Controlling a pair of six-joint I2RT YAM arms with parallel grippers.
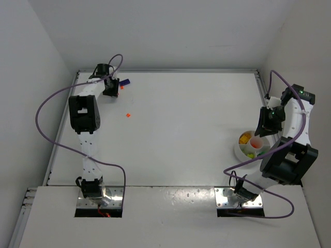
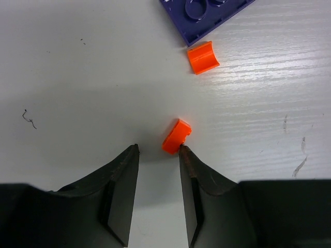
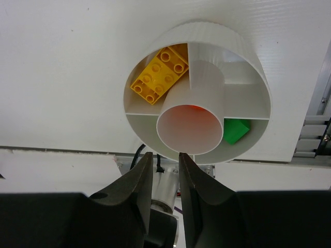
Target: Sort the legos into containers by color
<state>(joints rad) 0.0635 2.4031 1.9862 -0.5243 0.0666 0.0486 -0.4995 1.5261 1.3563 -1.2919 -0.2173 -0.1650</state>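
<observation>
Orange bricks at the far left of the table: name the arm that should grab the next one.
Left. The left gripper hangs over the nearest orange brick, jaws apart, with the brick at one fingertip. The right gripper is across the table at the white dish.

a white table sits boxed in by plain white walls under even light.

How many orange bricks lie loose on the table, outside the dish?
3. One orange brick at the left pincer's tip; a curved one beside the blue plate; a third alone, nearer mid-table. The arms may hide others.
</observation>
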